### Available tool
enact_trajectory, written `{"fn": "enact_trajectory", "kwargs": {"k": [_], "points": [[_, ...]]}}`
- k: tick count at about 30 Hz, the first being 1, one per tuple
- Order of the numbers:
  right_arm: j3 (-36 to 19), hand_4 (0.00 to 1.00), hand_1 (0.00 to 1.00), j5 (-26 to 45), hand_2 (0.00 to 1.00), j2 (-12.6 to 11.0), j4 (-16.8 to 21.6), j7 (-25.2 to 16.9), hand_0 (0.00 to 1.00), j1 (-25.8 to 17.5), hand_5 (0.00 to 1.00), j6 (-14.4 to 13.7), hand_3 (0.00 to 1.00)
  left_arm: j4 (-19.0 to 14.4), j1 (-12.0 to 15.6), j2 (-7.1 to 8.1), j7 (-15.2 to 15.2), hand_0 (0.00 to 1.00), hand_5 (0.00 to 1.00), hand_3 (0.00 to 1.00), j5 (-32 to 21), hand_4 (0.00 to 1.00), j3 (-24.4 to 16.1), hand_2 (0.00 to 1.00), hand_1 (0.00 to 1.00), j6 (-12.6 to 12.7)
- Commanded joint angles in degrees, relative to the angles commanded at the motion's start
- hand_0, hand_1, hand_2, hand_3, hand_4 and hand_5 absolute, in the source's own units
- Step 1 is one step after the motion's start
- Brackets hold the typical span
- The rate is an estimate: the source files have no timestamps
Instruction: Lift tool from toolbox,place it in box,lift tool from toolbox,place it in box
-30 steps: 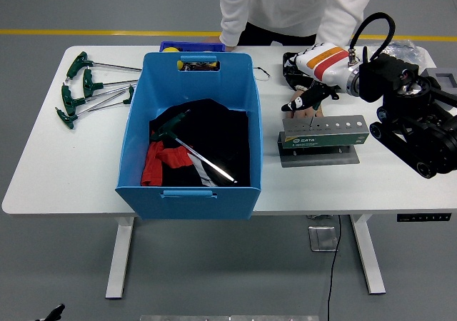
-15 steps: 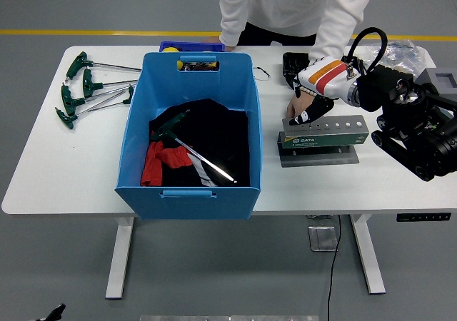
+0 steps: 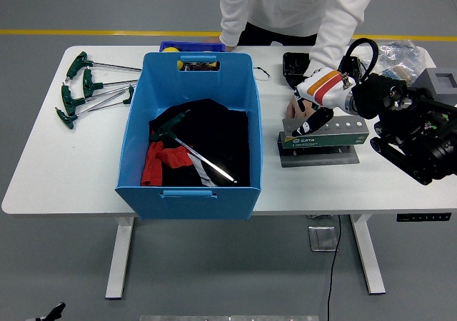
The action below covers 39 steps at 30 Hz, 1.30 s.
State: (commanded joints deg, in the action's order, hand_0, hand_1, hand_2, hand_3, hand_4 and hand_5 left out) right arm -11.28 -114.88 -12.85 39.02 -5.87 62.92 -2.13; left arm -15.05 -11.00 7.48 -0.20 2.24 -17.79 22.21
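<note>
The grey-green tool rack (image 3: 335,137) stands on its base plate to the right of the blue box (image 3: 190,185). My right hand (image 3: 311,123), white with orange and red stripes, hangs over the rack's left end, open, fingers pointing mostly sideways and touching or nearly touching its top. I see nothing held in it. A person's hand (image 3: 293,109) rests at the rack's back left corner, just beside my hand. Inside the box a green T-handle tool (image 3: 187,144) lies on black and red cloth. My left arm is out of view except for the gripper's tip at the bottom left.
Several green T-handle tools (image 3: 86,89) lie on the table's far left. A small blue bin (image 3: 191,48) sits behind the box. A black object (image 3: 293,65) and a plastic bag (image 3: 400,52) lie at the back right. The person stands at the far edge.
My right hand has moved down and slightly left, from behind the rack onto its left end. The person's hand has stayed at the rack.
</note>
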Motion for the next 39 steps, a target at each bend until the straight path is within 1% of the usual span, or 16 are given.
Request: {"fn": "enact_trajectory", "kwargs": {"k": [1, 2, 7, 8, 14, 15, 19, 20, 23, 26, 27, 32, 33, 38, 39], "points": [[0.1, 0.998, 0.64, 0.1, 0.629, 0.0, -0.2, 0.0, 0.806, 0.0, 0.727, 0.0, 0.479, 0.0, 0.0, 0.0, 0.0, 0.745, 0.574, 0.643, 0.0, 0.685, 0.0, 0.736, 0.699, 0.0], [0.2, 0.998, 0.61, 0.2, 0.599, 0.1, -0.5, 0.0, 0.806, -0.1, 0.722, 0.1, 0.463, 0.0, 0.0, 0.0, 0.0, 0.745, 0.574, 0.642, 0.1, 0.685, 0.0, 0.736, 0.698, 0.0], [0.9, 0.998, 0.61, 0.5, 0.599, 0.6, -2.4, -0.4, 0.806, -0.2, 0.722, -0.2, 0.463, -0.1, 0.0, 0.01, 0.2, 0.745, 0.574, 0.642, 0.6, 0.685, -0.2, 0.736, 0.698, 0.1], [1.1, 0.998, 0.588, 0.5, 0.574, 0.6, -2.7, -0.4, 0.799, -0.1, 0.722, -0.4, 0.438, -0.1, 0.0, 0.02, 0.2, 0.744, 0.574, 0.64, 0.7, 0.685, -0.3, 0.735, 0.698, 0.1], [2.2, 0.998, 0.588, 0.3, 0.574, 0.8, -3.7, -0.8, 0.799, 0.2, 0.722, -1.0, 0.438, -0.2, -0.1, 0.04, 0.3, 0.744, 0.574, 0.64, 0.8, 0.685, -0.3, 0.735, 0.698, 0.1], [2.4, 0.998, 0.479, 0.2, 0.475, 0.8, -3.8, -0.8, 0.771, 0.3, 0.725, -1.1, 0.39, -0.2, -0.2, 0.03, 0.3, 0.744, 0.574, 0.64, 0.8, 0.684, -0.3, 0.734, 0.698, 0.1], [2.7, 0.998, 0.479, 0.1, 0.475, 1.0, -4.2, -0.8, 0.771, 0.4, 0.725, -1.7, 0.39, -0.2, -0.3, 0.01, 0.2, 0.744, 0.574, 0.64, 0.5, 0.684, -0.2, 0.734, 0.698, 0.1], [2.7, 0.998, 0.344, 0.0, 0.358, 1.0, -4.3, -0.9, 0.659, 0.4, 0.727, -2.0, 0.347, -0.2, -0.3, 0.01, 0.2, 0.744, 0.574, 0.641, 0.4, 0.684, -0.1, 0.734, 0.698, 0.1], [2.7, 0.998, 0.344, -0.2, 0.358, 1.1, -4.7, -1.0, 0.659, 0.4, 0.727, -2.8, 0.347, -0.3, -0.4, -0.01, 0.2, 0.744, 0.574, 0.641, 0.4, 0.684, 0.0, 0.734, 0.698, 0.1], [3.1, 0.998, 0.344, -0.1, 0.358, 0.9, -4.7, -1.1, 0.659, 0.6, 0.727, -2.9, 0.347, -0.3, -0.5, -0.01, 0.1, 0.744, 0.574, 0.641, 0.1, 0.684, 0.2, 0.734, 0.698, 0.1], [3.4, 0.998, 0.267, 0.0, 0.292, 0.8, -4.8, -1.1, 0.528, 0.7, 0.73, -2.8, 0.321, -0.3, -0.5, -0.01, 0.0, 0.743, 0.574, 0.64, 0.0, 0.684, 0.2, 0.734, 0.698, 0.1], [4.1, 0.998, 0.267, 0.4, 0.292, 0.5, -5.3, -1.2, 0.528, 0.8, 0.73, -2.6, 0.321, -0.3, -0.5, -0.05, 0.0, 0.743, 0.574, 0.64, -0.4, 0.684, 0.4, 0.734, 0.698, 0.2], [4.2, 0.998, 0.231, 0.5, 0.262, 0.5, -5.4, -1.2, 0.447, 0.8, 0.73, -2.5, 0.306, -0.3, -0.5, -0.06, -0.1, 0.743, 0.573, 0.641, -0.4, 0.684, 0.4, 0.734, 0.699, 0.2], [4.5, 0.998, 0.231, 0.7, 0.262, 0.4, -5.9, -1.4, 0.447, 0.8, 0.73, -2.5, 0.306, -0.3, -0.5, -0.06, 0.0, 0.743, 0.573, 0.641, -0.4, 0.684, 0.4, 0.734, 0.699, 0.2], [4.5, 0.998, 0.185, 0.8, 0.215, 0.4, -6.0, -1.4, 0.302, 0.8, 0.734, -2.8, 0.25, -0.3, -0.5, -0.05, 0.0, 0.743, 0.573, 0.642, -0.4, 0.684, 0.4, 0.734, 0.698, 0.1]]}}
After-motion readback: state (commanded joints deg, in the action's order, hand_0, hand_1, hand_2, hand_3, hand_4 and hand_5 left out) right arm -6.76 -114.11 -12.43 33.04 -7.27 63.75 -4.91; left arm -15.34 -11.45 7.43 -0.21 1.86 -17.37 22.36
